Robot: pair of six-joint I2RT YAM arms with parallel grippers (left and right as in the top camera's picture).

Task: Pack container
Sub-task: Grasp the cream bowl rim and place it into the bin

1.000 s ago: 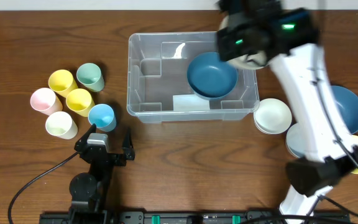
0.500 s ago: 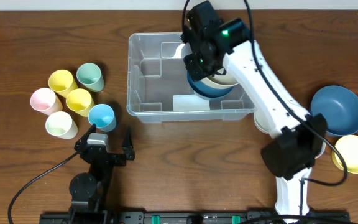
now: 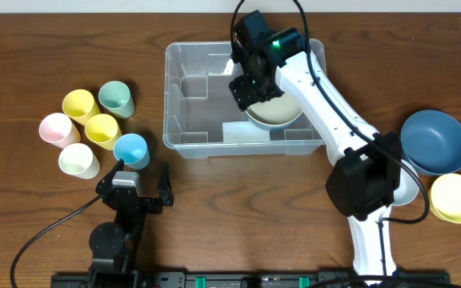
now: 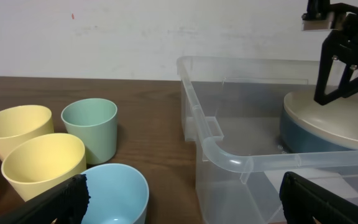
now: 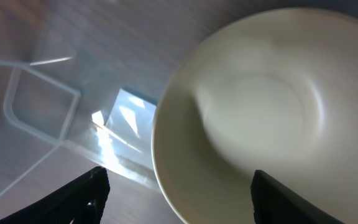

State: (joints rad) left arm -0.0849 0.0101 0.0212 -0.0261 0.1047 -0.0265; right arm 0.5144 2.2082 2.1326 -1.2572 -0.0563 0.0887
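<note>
The clear container [image 3: 167,96] stands at the middle back of the table. Inside its right half a cream bowl [image 3: 280,113] rests nested in a dark blue bowl [image 4: 308,134]. My right gripper [image 3: 250,86] hovers just above the cream bowl's left rim, open and holding nothing. In the right wrist view the cream bowl [image 5: 266,118] fills the right half of the picture, its rim passing between the spread fingers of the right gripper [image 5: 179,200]. My left gripper [image 3: 141,182] sits open near the front left, beside a light blue cup [image 3: 130,149], with the container's near corner [image 4: 241,163] ahead of it.
Left of the container stand several cups: yellow [image 3: 78,102], green [image 3: 116,98], pink [image 3: 54,128], yellow [image 3: 101,128], cream [image 3: 78,160]. At the far right lie a dark blue bowl [image 3: 434,142] and a yellow bowl [image 3: 454,198]; a pale bowl [image 3: 407,189] shows partly under the right arm.
The right arm carried the cream bowl over the container, lowered it onto the blue bowl and opened its jaws. The left arm has not moved.
</note>
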